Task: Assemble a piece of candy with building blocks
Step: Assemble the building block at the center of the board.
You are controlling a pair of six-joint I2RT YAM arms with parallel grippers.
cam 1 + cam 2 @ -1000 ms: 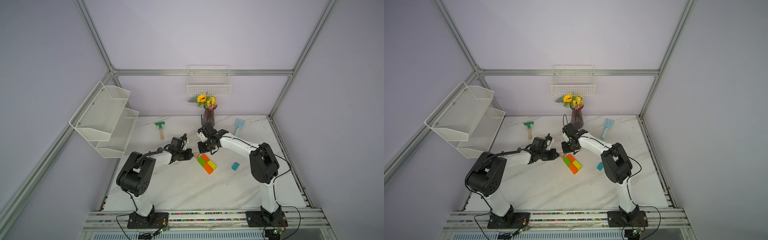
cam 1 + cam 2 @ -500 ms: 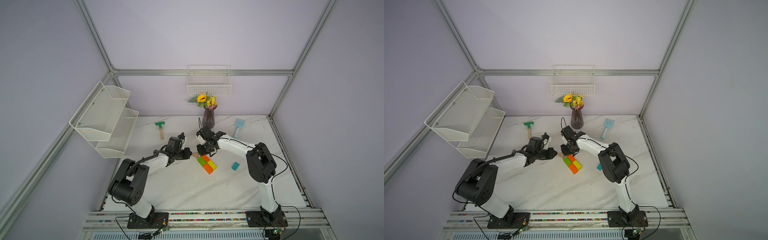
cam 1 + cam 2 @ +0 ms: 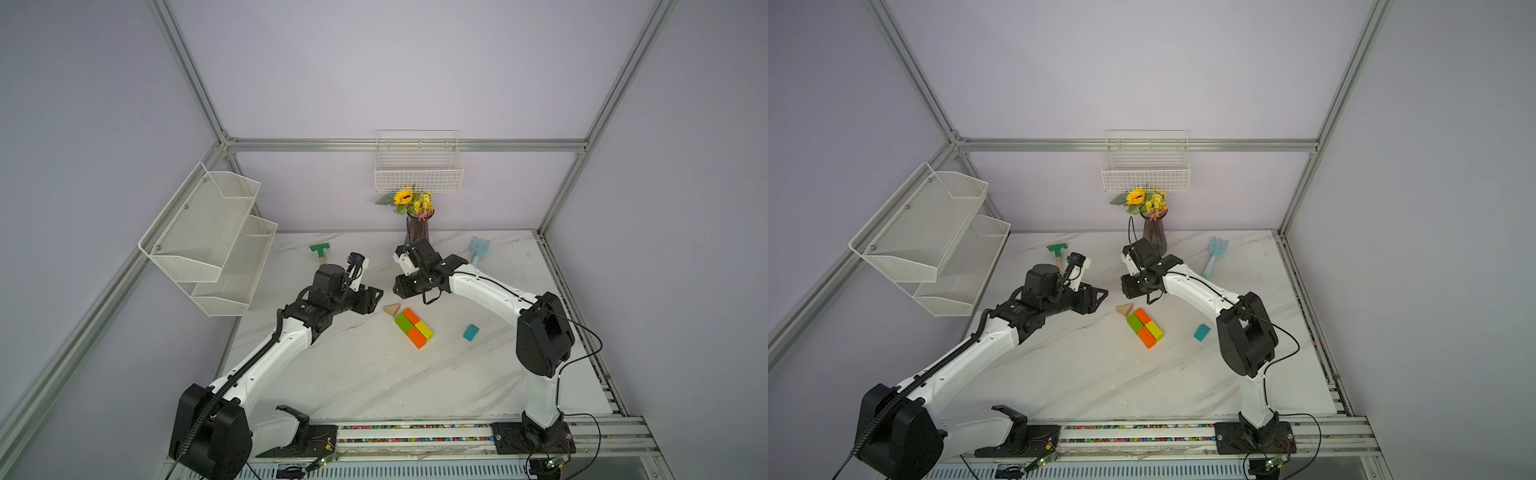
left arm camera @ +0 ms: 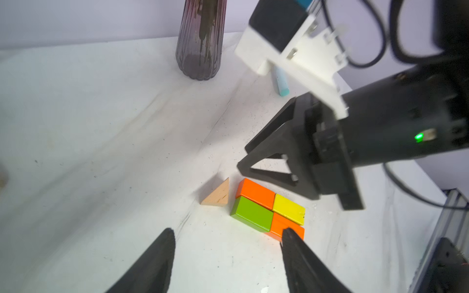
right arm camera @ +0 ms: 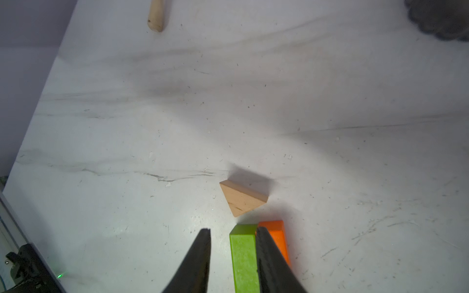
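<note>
Both arms hover over the unfinished candy.
Left fingers and right fingers are spread, holding nothing; the orange, green and yellow rectangle lies on the worktop, tan triangle just beside one end, teal block apart.

Two high views down over whole table; close wrist views, sharing tan triangle
</note>
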